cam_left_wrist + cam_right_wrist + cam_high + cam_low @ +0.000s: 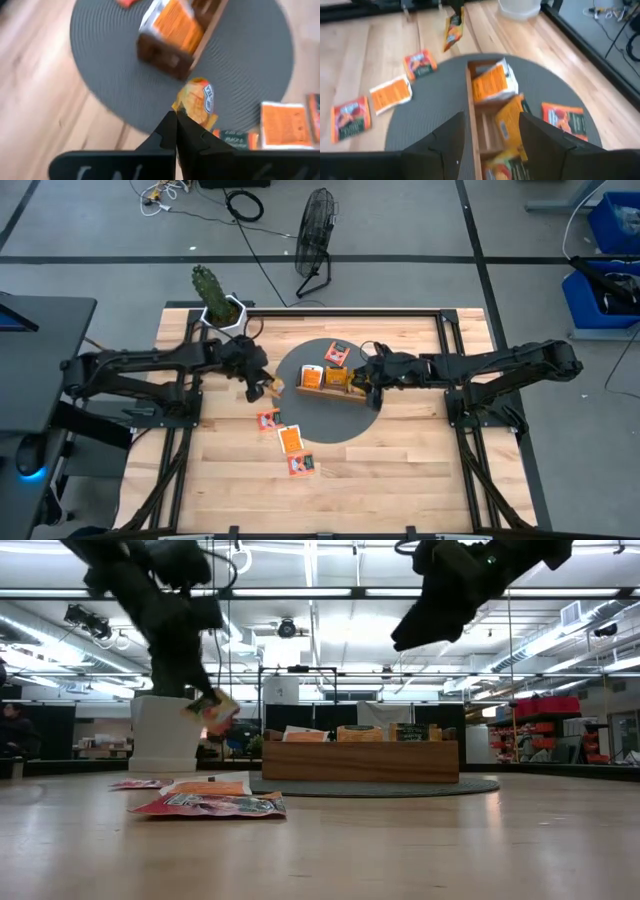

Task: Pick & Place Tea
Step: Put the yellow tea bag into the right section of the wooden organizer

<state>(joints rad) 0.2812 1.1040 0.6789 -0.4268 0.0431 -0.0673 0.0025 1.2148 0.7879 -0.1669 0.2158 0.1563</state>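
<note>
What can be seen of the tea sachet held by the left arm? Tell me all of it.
The sachet is a small flat packet, mostly orange with white marks, looking like thin crinkled paper or foil. The left tool is shut on one edge of it, so it hangs tilted in the air, clear of the wooden table. It sits near the edge of the round grey mat, short of the wooden tray. Nothing else touches it.

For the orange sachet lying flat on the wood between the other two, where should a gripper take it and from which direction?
The middle sachet lies flat on the table, so probably from straight above, pinching across its shorter width at one edge. It sits close to the sachets either side, so a free long edge looks safest. The left gripper is already shut on a sachet.
</note>
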